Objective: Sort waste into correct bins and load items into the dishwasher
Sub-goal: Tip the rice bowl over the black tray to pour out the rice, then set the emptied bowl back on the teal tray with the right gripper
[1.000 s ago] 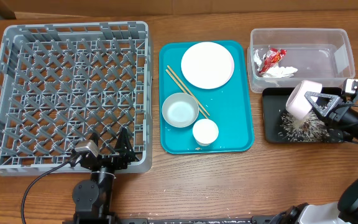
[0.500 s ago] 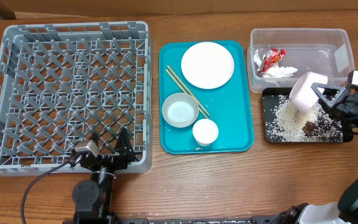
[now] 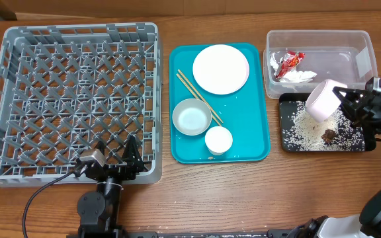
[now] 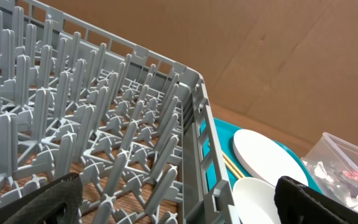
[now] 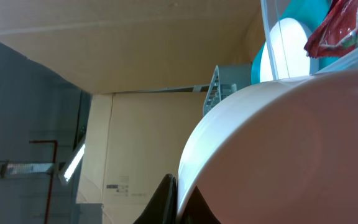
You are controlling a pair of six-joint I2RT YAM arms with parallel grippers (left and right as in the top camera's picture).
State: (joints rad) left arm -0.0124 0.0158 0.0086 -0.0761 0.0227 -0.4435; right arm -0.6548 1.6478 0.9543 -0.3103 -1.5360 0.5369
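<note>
My right gripper (image 3: 340, 103) is shut on the rim of a pale pink-white bowl (image 3: 323, 100), held tilted over the black tray (image 3: 287, 142). White rice grains (image 3: 305, 128) and a brown food lump (image 3: 327, 136) lie in that tray. In the right wrist view the bowl (image 5: 291, 149) fills the lower right of the frame, with two dark fingers (image 5: 166, 199) on its rim. The clear tub (image 3: 366, 46) holds a red wrapper (image 3: 288, 63) and white tissue (image 3: 299, 77). My left gripper (image 3: 116, 164) stands open at the front edge of the grey dish rack (image 3: 78, 99).
A teal serving tray (image 3: 256, 125) between rack and bins carries a round plate (image 3: 221, 69), a white bowl (image 3: 192, 117), a small cup (image 3: 218, 140) and two chopsticks (image 3: 199, 97). The left wrist view shows the rack wall (image 4: 194, 124), plate (image 4: 266, 155) and bowl (image 4: 257, 199).
Rice that was spilling from the tilted bowl now lies still in the black tray with the brown lump. The right gripper and bowl shifted slightly back and right. The left arm is unmoved.
</note>
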